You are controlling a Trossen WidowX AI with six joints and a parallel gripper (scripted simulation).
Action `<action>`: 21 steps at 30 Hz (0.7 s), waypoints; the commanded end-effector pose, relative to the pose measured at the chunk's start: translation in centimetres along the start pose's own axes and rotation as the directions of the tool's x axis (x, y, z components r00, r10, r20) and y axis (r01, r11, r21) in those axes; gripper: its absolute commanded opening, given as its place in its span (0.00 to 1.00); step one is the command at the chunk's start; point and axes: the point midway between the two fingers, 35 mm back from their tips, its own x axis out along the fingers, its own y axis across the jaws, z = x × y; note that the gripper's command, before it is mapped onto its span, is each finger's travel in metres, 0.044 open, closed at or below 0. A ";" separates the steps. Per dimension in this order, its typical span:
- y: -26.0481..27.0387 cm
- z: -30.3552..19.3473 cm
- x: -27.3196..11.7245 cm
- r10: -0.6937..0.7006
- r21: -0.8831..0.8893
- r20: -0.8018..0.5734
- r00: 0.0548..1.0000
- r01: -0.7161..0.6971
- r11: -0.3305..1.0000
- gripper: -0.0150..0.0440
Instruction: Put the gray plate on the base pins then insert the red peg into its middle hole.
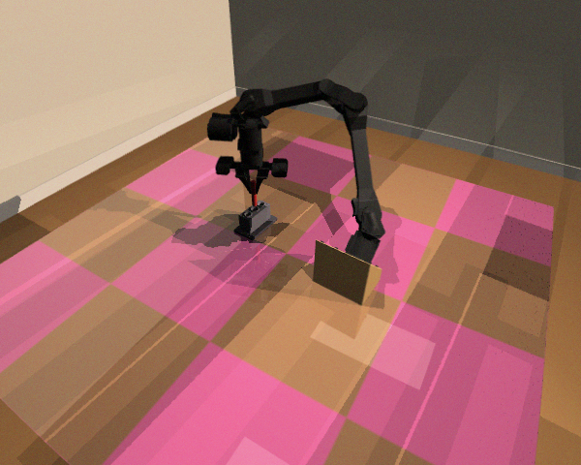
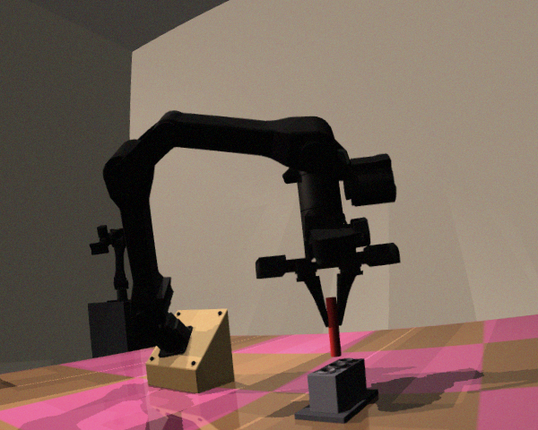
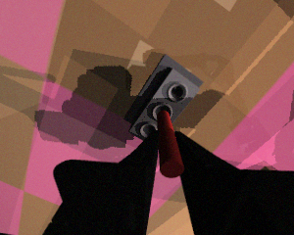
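Note:
The gray plate (image 1: 261, 218) (image 2: 322, 391) (image 3: 188, 79) sits as a block, its three-holed top level, on the darker flat base (image 2: 320, 417) (image 3: 175, 64). Pins under it cannot be seen. My gripper (image 1: 254, 192) (image 2: 334, 322) (image 3: 166, 135) is shut on the red peg (image 1: 255, 201) (image 2: 334, 343) (image 3: 171, 159) and points down over the plate. The peg is nearly upright. In the exterior view a small gap shows between its lower end and the plate's top. In the wrist view its far end overlaps the middle hole.
A tan wedge-shaped mount (image 1: 338, 272) (image 2: 215, 363) stands at the arm's foot. A dark box (image 2: 107, 326) with a small black stand on it is behind the arm in the exterior view. The floor has a pink and brown checkered pattern with shadows.

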 end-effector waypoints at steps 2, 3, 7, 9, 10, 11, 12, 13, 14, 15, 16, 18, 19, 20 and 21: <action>0.1 0.0 0.1 -0.002 -0.003 0.002 1.000 0.002 1.000 0.25; 0.1 0.0 0.1 -0.002 -0.003 0.002 1.000 0.002 1.000 0.25; 0.1 0.0 0.6 -0.002 -0.004 0.003 1.000 0.002 1.000 0.25; 0.1 0.1 0.9 -0.002 -0.005 0.004 1.000 0.002 1.000 0.25; 0.1 0.1 1.1 -0.002 -0.005 0.004 1.000 0.002 1.000 0.25; 0.0 0.1 1.2 -0.002 -0.005 0.005 1.000 0.003 1.000 0.25; 0.0 0.1 1.4 -0.003 -0.005 0.005 1.000 0.003 1.000 0.25; 0.0 0.1 1.5 -0.003 -0.006 0.006 1.000 0.003 1.000 0.25; 0.0 0.1 1.7 -0.003 -0.006 0.006 1.000 0.003 1.000 0.25; 0.0 0.0 1.7 -0.003 -0.006 0.006 1.000 0.003 1.000 0.25; 0.1 0.0 1.7 -0.003 -0.006 0.006 1.000 0.003 1.000 0.25; 0.1 -0.1 1.8 -0.003 -0.006 0.006 1.000 0.003 1.000 0.25; 0.1 -0.1 1.8 -0.003 -0.006 0.006 1.000 0.003 1.000 0.25; 0.1 -0.1 1.8 -0.003 -0.006 0.006 1.000 0.003 1.000 0.25; 0.1 0.0 1.7 -0.002 -0.005 0.005 1.000 0.002 1.000 0.25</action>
